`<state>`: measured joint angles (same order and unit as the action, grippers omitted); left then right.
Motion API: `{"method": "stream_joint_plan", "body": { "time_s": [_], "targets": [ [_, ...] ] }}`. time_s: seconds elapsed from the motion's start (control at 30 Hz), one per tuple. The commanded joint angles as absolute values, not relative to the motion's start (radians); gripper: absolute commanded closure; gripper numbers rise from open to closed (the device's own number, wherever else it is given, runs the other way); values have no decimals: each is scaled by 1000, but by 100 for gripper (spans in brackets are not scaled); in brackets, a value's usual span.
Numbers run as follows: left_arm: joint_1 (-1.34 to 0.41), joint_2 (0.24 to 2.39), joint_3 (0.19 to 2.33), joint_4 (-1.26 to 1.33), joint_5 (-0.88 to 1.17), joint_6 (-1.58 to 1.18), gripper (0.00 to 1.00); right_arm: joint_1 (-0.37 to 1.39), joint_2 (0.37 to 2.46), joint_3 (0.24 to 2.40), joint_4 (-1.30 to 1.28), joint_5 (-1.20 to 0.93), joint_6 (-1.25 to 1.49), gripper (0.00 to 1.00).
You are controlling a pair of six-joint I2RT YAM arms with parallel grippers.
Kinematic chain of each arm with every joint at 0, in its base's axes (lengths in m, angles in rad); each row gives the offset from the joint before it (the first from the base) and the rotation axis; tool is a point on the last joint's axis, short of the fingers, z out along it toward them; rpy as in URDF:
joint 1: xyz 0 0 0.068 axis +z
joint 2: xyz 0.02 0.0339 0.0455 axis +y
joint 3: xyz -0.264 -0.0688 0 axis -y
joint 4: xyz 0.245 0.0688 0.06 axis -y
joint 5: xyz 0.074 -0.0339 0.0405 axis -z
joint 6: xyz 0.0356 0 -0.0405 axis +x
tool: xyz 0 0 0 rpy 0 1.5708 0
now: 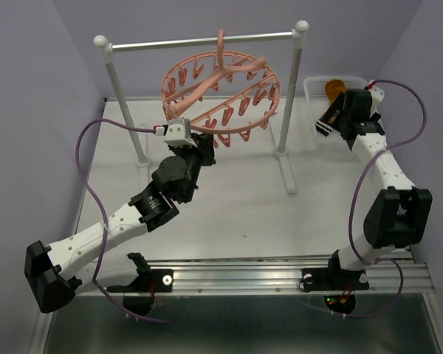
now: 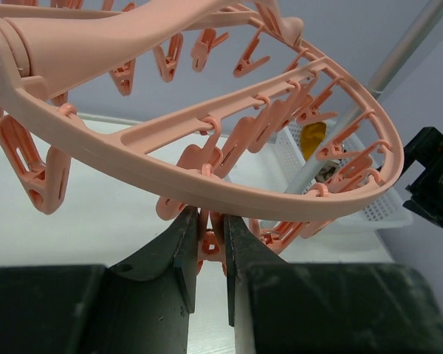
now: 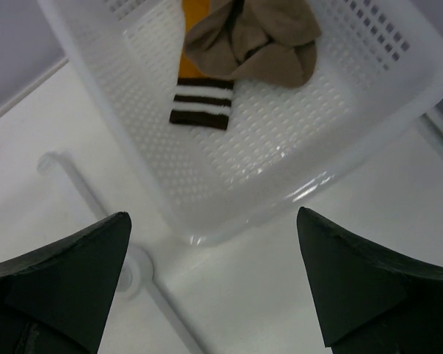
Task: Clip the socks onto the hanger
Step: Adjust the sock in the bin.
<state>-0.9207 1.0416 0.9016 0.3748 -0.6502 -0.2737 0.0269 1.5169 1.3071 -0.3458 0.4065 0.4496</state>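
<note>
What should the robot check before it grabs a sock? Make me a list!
1. Right gripper open: ok, its jaws are wide apart.
2. Socks easy to see: ok, they lie bunched in the white basket, one striped cuff showing.
3. Right gripper lined up over the socks: not ok, it hangs above the basket's near rim and the socks are at the far side.
4. Left gripper holding a clip: ok, its fingers are closed on one under the hanger ring.
5. That clip's mouth open enough for a sock: cannot tell, the fingers hide it.
6. Hanger hooked on the rail: ok.
</note>
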Motion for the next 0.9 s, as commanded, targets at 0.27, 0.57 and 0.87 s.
{"method": "stream_joint_plan", "body": {
  "time_s": [0.27, 0.57, 0.87],
  "targets": [
    [-914, 1042, 945, 416, -675, -324, 100, -86, 2078, 1937, -502, 501, 299, 0],
    [-914, 1080, 968, 397, -672, -327, 100, -86, 2404, 2296, -531, 440, 247, 16],
    [-913, 1054, 945, 397, -649, -339, 100, -86, 2497, 2332, -387, 402, 193, 29]
  ]
}}
